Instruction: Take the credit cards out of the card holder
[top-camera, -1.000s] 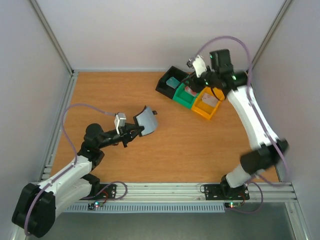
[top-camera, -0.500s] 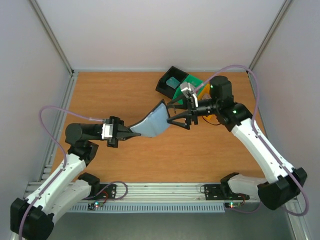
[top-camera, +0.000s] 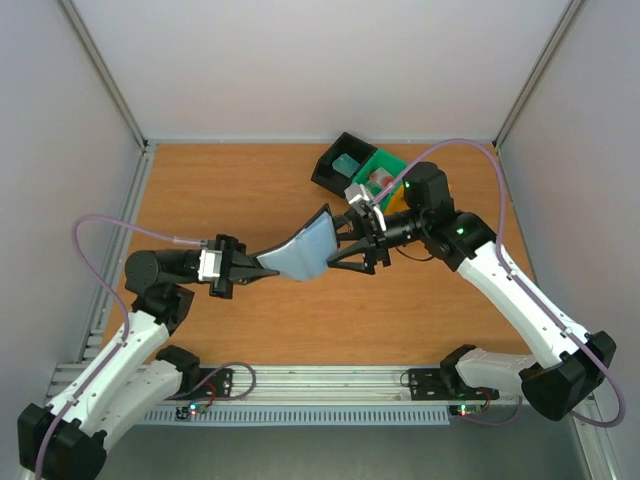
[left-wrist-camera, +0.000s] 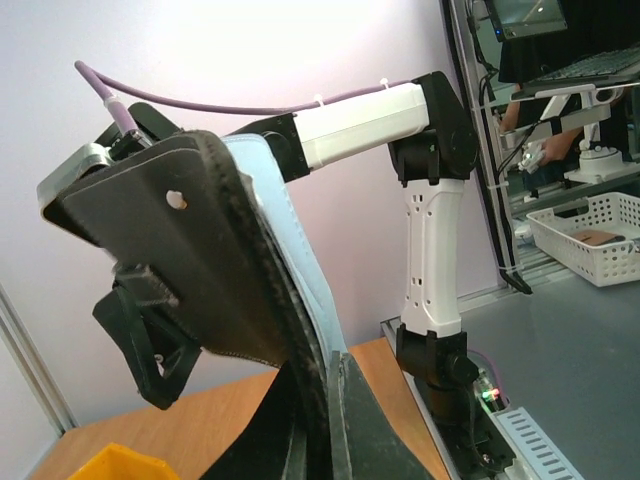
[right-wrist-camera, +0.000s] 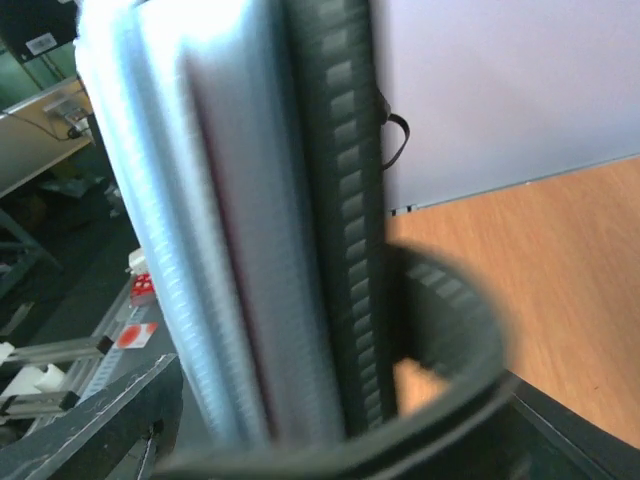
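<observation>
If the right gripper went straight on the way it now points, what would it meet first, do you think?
The card holder, held up by the left gripper: its edge sits right at the spread fingertips of the right gripper, though the exact gap is unclear.

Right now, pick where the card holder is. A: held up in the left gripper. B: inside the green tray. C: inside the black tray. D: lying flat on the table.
A: the left gripper pinches one edge of the card holder, holding it clear of the table, while the right gripper has its open fingers at the far edge.
</observation>
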